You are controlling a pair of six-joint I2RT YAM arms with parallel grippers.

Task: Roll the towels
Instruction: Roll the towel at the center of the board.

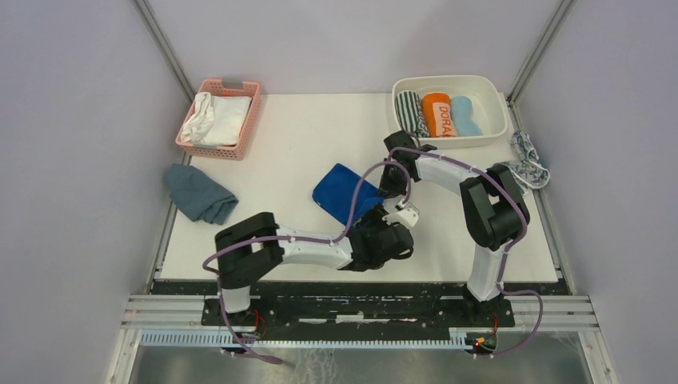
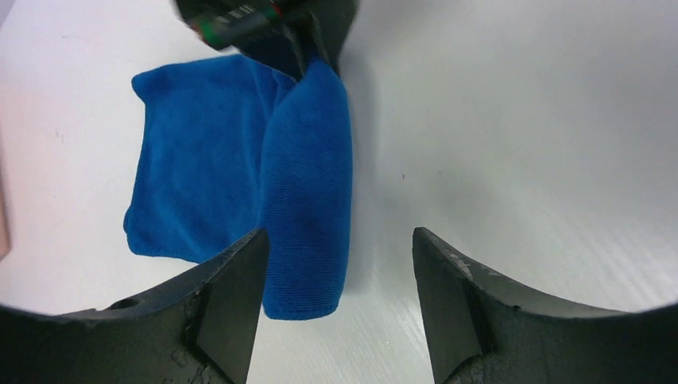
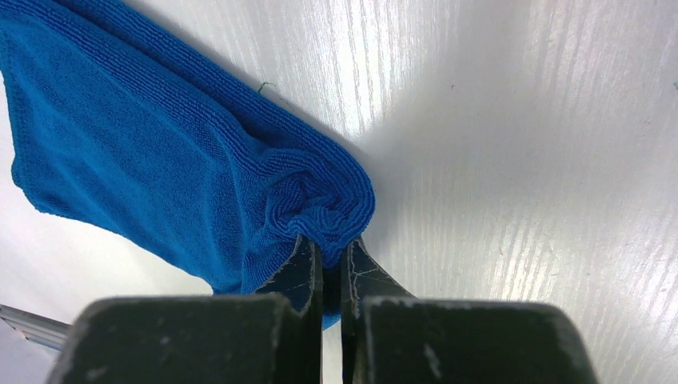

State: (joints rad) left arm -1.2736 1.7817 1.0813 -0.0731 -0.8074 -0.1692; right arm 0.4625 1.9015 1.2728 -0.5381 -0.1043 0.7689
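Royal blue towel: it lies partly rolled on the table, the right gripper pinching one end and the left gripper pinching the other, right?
Not quite. The left gripper is not pinching: the left wrist view shows its jaws open, clamped on nothing. The rest holds: the royal blue towel lies partly rolled on the table, the right gripper shut on one end.

Royal blue towel; pink basket; orange roll; striped roll; teal-grey cloth.

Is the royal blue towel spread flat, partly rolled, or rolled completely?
Partly rolled. One edge of the royal blue towel is curled into a roll, pinched by the right gripper; the rest lies flat.
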